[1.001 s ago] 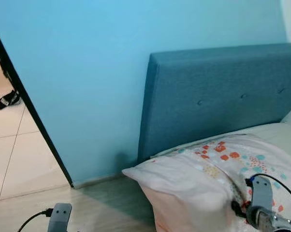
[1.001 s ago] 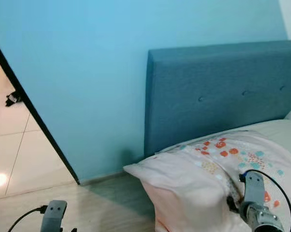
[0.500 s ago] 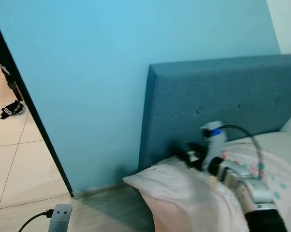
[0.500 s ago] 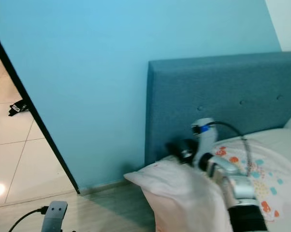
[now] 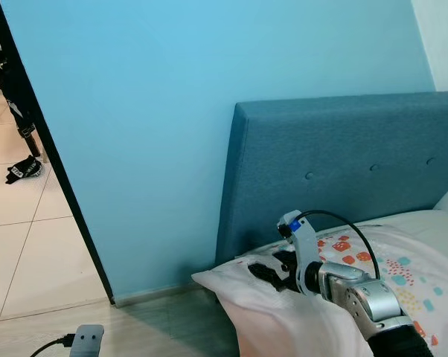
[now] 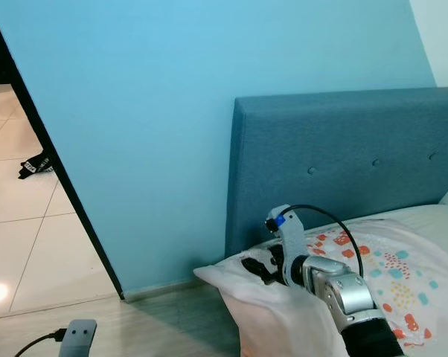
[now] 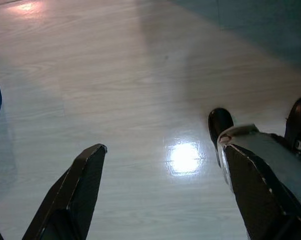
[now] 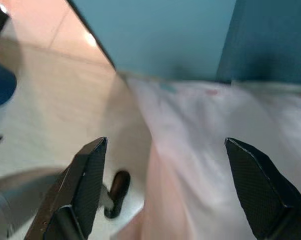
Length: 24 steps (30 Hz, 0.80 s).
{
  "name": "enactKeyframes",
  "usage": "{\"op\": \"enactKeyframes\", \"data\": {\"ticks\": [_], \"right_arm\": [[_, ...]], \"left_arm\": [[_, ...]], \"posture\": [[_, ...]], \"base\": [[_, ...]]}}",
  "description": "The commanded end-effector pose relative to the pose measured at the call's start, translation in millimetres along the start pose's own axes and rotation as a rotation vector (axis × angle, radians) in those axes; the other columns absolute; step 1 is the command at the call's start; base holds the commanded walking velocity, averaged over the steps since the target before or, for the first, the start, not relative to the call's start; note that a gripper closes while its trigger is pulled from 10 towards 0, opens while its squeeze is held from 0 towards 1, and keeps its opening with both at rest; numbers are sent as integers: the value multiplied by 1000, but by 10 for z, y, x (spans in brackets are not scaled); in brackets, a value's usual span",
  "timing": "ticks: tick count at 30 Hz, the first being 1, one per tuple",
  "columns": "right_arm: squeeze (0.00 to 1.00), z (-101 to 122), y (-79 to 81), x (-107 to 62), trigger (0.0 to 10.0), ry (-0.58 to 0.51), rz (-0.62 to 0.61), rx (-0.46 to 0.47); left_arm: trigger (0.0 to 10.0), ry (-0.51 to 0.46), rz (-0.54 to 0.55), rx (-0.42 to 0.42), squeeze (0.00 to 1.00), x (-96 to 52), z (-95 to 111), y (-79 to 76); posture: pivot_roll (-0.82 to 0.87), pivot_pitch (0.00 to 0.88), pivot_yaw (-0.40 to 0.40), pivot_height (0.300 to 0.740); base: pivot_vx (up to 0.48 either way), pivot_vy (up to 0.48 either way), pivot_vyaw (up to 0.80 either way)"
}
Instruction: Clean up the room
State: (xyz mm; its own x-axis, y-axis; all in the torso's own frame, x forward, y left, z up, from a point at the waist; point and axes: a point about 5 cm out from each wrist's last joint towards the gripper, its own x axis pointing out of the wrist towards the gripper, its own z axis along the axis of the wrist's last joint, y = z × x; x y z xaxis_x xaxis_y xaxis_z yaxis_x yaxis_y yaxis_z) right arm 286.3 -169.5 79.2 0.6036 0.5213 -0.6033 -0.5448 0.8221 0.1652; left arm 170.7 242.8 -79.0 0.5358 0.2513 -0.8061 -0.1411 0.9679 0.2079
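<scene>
Now your left gripper hangs idle over the floor, fingers wide apart, empty. Your right gripper has dropped since half a second ago, spread wide and empty over the pillow at the headboard.

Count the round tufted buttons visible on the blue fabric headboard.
3: all on the blue fabric headboard, one left, one middle, one right. More may lie beyond the frame.

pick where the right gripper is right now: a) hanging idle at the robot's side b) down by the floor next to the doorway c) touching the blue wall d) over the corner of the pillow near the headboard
d: the right gripper reaches out with open fingers over the near corner of the pillow, just in front of the blue headboard.
</scene>
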Motion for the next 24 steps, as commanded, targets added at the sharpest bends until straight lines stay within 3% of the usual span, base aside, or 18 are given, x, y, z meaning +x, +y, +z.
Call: {"op": "enactKeyframes", "data": {"ticks": [1,7,19,24], "right_arm": [[0,-115,-17,-4,10000,71,-4,-8],[0,-266,-13,-15,10000,170,3,-27],[0,-337,92,-29,10000,193,82,-42],[0,-376,188,-70,10000,202,176,-64]], "left_arm": [[10000,6,0,-11,0,6,20,-18],[10000,-13,-14,11,0,21,125,-75],[10000,-9,-32,29,0,18,116,-148],[10000,-2,-39,41,0,14,90,-167]], "posture": [[27,0,-46,655],[21,0,-38,630],[15,0,-37,595],[11,0,-36,580]], "base": [[0,0,0],[0,0,0],[0,0,0],[0,0,0]]}}
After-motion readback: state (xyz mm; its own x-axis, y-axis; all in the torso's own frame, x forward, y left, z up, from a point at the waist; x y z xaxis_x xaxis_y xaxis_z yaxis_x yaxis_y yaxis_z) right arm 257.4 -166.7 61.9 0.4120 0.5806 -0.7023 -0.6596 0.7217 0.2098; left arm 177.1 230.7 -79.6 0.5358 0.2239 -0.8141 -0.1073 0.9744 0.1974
